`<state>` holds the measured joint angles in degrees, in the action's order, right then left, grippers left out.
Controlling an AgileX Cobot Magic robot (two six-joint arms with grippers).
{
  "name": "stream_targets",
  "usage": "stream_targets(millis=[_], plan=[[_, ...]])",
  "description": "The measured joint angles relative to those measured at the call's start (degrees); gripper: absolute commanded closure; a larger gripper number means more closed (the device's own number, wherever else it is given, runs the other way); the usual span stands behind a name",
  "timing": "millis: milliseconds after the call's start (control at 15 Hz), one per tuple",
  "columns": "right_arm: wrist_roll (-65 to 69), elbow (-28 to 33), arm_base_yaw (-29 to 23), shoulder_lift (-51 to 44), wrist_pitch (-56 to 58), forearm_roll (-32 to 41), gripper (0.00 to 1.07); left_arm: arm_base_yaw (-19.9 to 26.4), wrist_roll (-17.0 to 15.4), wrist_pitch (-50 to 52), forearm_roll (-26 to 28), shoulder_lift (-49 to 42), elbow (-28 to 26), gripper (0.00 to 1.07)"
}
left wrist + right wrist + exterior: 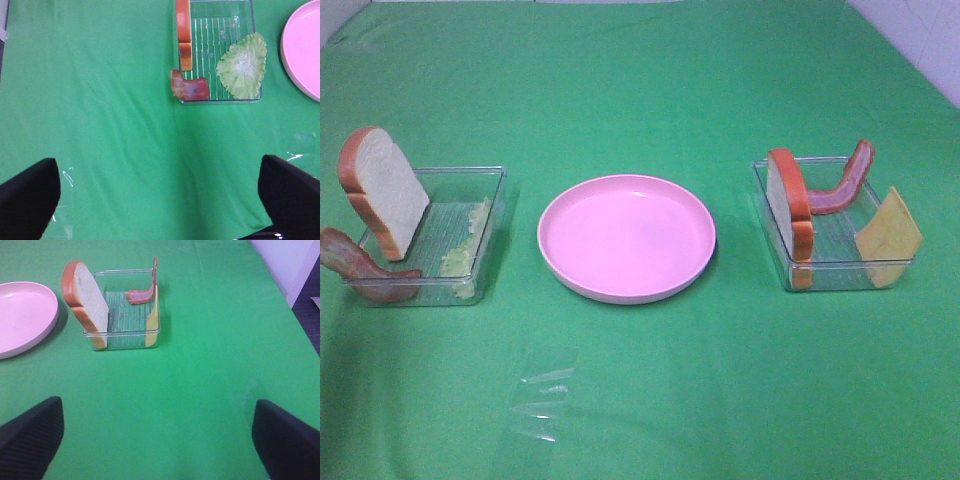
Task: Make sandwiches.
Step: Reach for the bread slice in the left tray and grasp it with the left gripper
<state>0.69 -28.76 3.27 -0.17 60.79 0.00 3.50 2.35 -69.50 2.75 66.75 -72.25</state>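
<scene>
No stacked sandwich shows; the parts stand loose in two clear trays. The left tray (pixel 470 170) holds an upright bread slice (pixel 382 190), a bacon strip (pixel 360 265) over its near corner and a lettuce leaf (pixel 465 245). In the right tray (pixel 840 275) stand a bread slice (pixel 790 205), a bacon strip (pixel 840 185) and a cheese square (pixel 888 238). Between the trays sits the bare pink plate (pixel 625 238). My left gripper (pixel 160 200) is open over bare cloth, short of its tray (pixel 220 101). My right gripper (pixel 159 440) is open too, well short of its tray (pixel 125 340).
A green cloth (pixel 640 80) covers the whole table. A crumpled clear plastic scrap (pixel 545 395) lies near the front, left of centre. In the right wrist view the table's edge (pixel 287 295) runs beside the right tray's side, with a wall beyond.
</scene>
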Motion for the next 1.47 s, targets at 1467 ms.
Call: stream_targets(millis=[1467], plan=[[0.0, 0.0, 0.0, 0.0, 0.0, 0.0, 0.08, -5.79, -0.63, 1.89, 1.26, 58.84, -32.26, 0.08]])
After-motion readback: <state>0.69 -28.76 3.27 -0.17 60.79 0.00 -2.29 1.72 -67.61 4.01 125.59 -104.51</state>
